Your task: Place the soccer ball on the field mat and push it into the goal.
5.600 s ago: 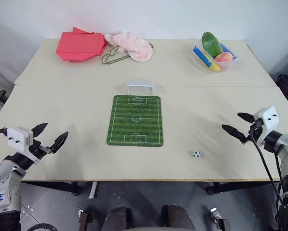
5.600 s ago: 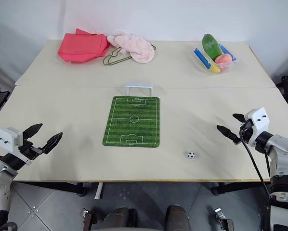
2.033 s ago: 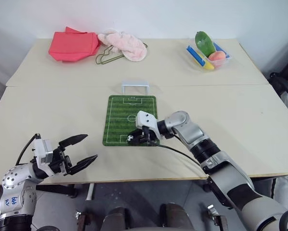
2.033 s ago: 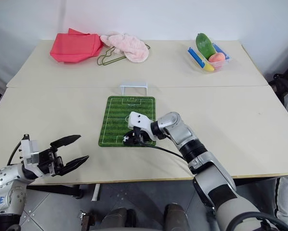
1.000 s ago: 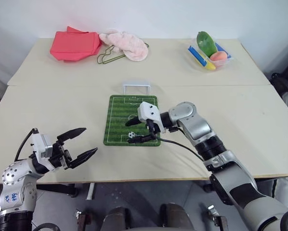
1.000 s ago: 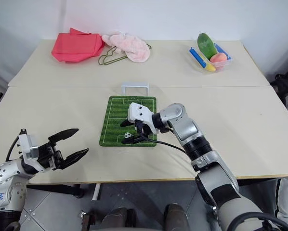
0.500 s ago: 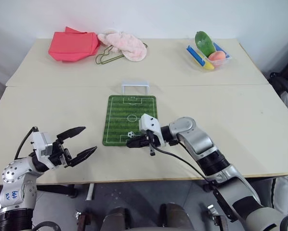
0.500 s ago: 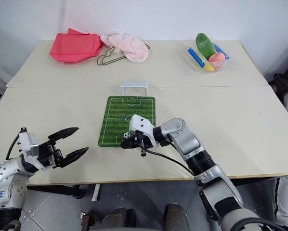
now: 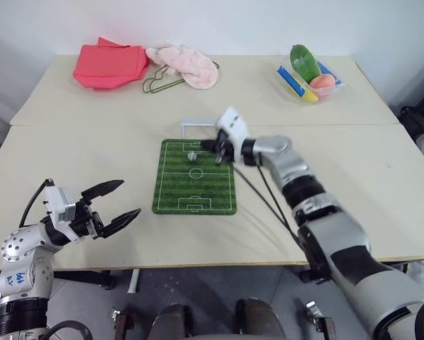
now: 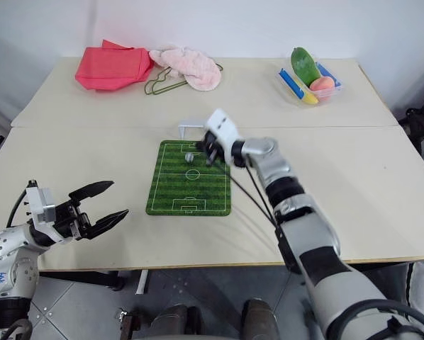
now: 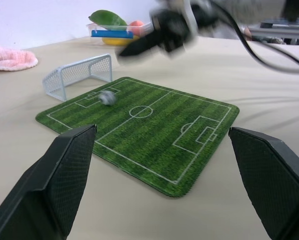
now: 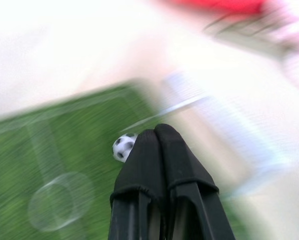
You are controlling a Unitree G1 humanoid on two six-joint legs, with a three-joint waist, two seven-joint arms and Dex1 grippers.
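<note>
Ball (image 9: 192, 155) near mat's (image 9: 195, 198) goal (image 9: 198, 126) edge; right tool (image 12: 157, 132) closed, left tool (image 9: 120, 203) wide.

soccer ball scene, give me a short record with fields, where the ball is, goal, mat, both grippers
soccer ball: on the field mat, in the half near the goal, short of the goal mouth
field mat: flat on the table
goal: at the mat's far edge, upright
right gripper: shut, just to the right of the ball, over the mat
left gripper: open, holding nothing, off to the mat's left
</note>
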